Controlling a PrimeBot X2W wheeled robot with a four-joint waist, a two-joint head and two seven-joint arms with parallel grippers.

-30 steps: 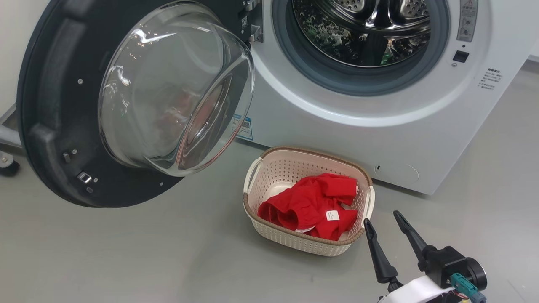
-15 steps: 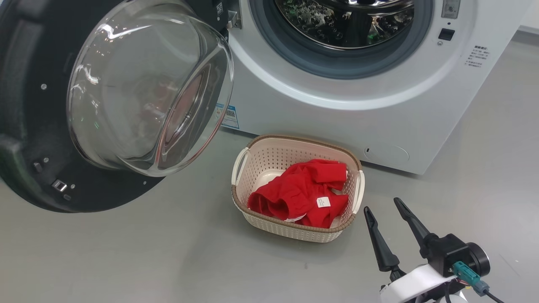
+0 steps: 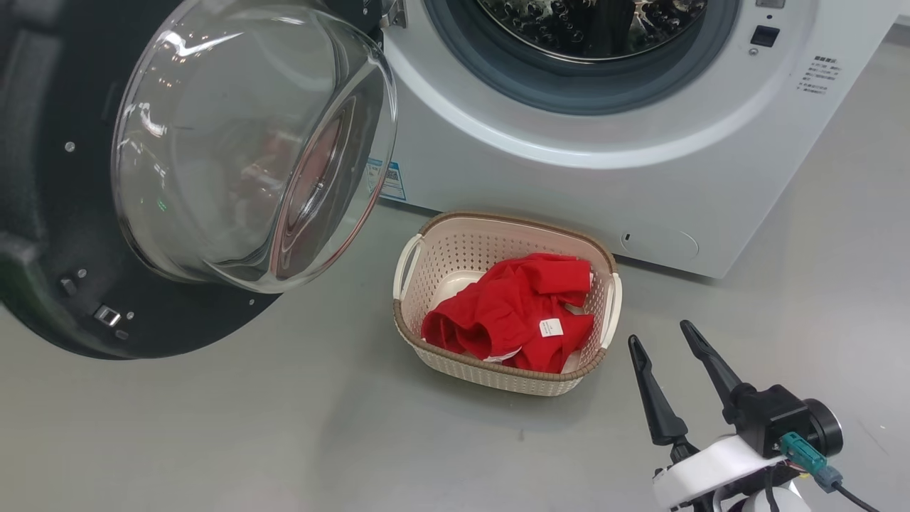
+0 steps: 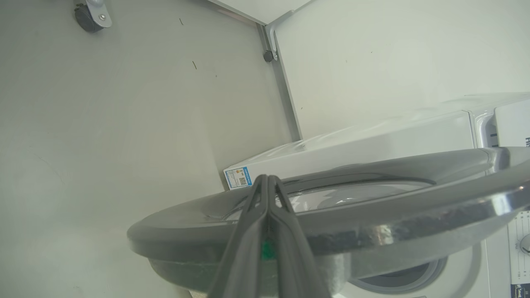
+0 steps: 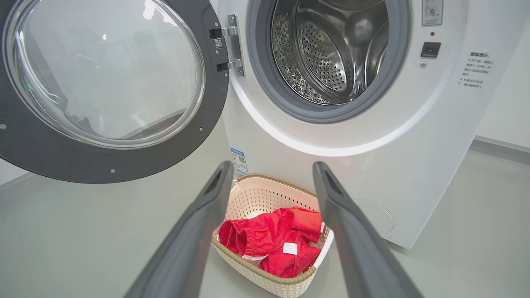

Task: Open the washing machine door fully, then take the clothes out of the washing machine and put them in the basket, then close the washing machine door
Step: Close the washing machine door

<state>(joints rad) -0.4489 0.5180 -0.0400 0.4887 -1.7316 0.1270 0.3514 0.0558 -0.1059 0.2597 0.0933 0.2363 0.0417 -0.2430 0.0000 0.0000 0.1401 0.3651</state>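
The white washing machine (image 3: pixel 569 178) has its steel drum (image 5: pixel 327 54) showing no fabric in the part I see. The washing machine door (image 3: pixel 64 213) is swung wide to the left, its clear bowl window (image 3: pixel 249 142) facing me. Red clothes (image 3: pixel 519 313) with a white tag lie in the cream basket (image 3: pixel 512 220) on the floor before the machine. My right gripper (image 3: pixel 660 333) hovers open just right of the basket with nothing between its fingers, and in the right wrist view (image 5: pixel 272 165) it points at the basket (image 5: pixel 265 182). My left gripper (image 4: pixel 265 179) is shut, its tips lying across the door's outer rim (image 4: pixel 372 231).
Grey floor (image 3: pixel 213 427) spreads in front of and to the left of the basket. A metal frame leg (image 4: pixel 281 82) and a caster wheel (image 4: pixel 89 16) stand by the wall behind the door. The open door overhangs the floor to the left.
The head camera has shifted, so the whole picture sits a little higher and further left. Door, basket and clothes keep their places relative to each other; my right gripper stays open beside the basket.
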